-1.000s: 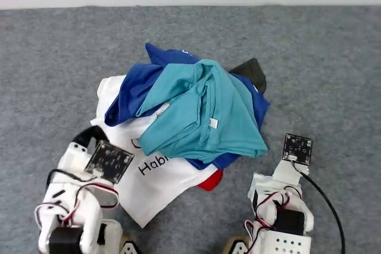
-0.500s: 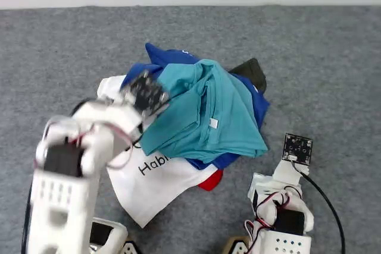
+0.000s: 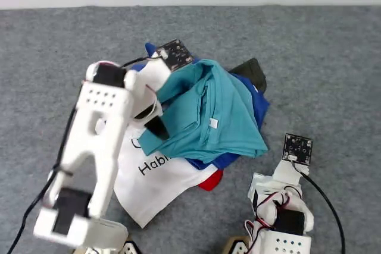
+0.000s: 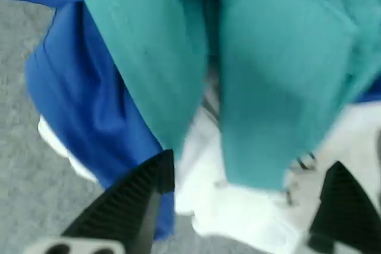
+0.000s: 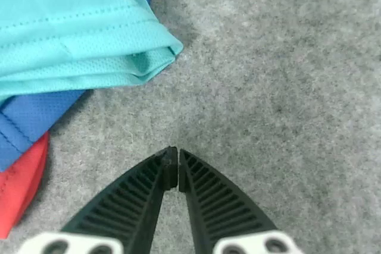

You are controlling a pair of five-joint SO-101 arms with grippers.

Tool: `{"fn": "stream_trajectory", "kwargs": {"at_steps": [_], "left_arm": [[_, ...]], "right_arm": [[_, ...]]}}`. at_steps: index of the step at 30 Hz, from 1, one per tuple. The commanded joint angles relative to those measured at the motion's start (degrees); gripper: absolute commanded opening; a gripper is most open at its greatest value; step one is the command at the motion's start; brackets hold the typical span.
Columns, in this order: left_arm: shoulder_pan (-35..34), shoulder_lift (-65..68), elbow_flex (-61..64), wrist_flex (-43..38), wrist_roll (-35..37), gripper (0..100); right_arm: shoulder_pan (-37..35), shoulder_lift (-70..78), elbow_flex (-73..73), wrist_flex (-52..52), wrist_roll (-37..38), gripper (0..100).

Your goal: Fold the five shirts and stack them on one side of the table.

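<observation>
The five shirts are heaped, unfolded, in one crumpled pile on the grey table [image 3: 333, 75]. The teal shirt [image 3: 205, 111] is laid on top. A blue shirt [image 3: 257, 106] is spread beneath it, a dark shirt [image 3: 250, 71] is tucked behind its far right corner, and a white shirt [image 3: 161, 182] and a red shirt [image 3: 211, 181] are exposed below its near edge. The left gripper [image 4: 250, 171] is held over the teal shirt's left edge with its fingers spread wide and nothing clasped. The right gripper [image 5: 178, 168] is kept just off the teal shirt's near right corner, above bare table, with its fingers pressed together on nothing.
</observation>
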Motion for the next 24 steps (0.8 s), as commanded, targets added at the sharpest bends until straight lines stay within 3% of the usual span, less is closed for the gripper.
{"fn": "stream_trajectory", "kwargs": {"at_steps": [1, 5, 10, 12, 16, 24], "left_arm": [[-0.18, 7.21, -5.58, -5.19, -0.44, 38], [0.09, 16.18, -7.25, -9.67, -0.18, 38], [0.09, 23.38, -7.34, -14.15, 6.33, 37], [0.09, 23.47, -7.34, -13.98, 7.03, 31], [0.09, 23.30, -9.10, -11.87, 6.59, 3], [-7.82, 19.78, -25.71, -0.26, 7.12, 1]], "right_arm": [[0.04, -0.40, 0.88, 0.13, -0.44, 1.3], [0.04, -0.40, 0.88, 0.13, -0.44, 1.3], [0.04, -0.40, 0.88, 0.13, -0.44, 1.3], [0.04, -0.40, 0.88, 0.13, -0.44, 1.3], [0.04, -0.40, 0.88, 0.13, -0.44, 1.3], [0.04, -0.40, 0.88, 0.13, -0.44, 1.3]]}}
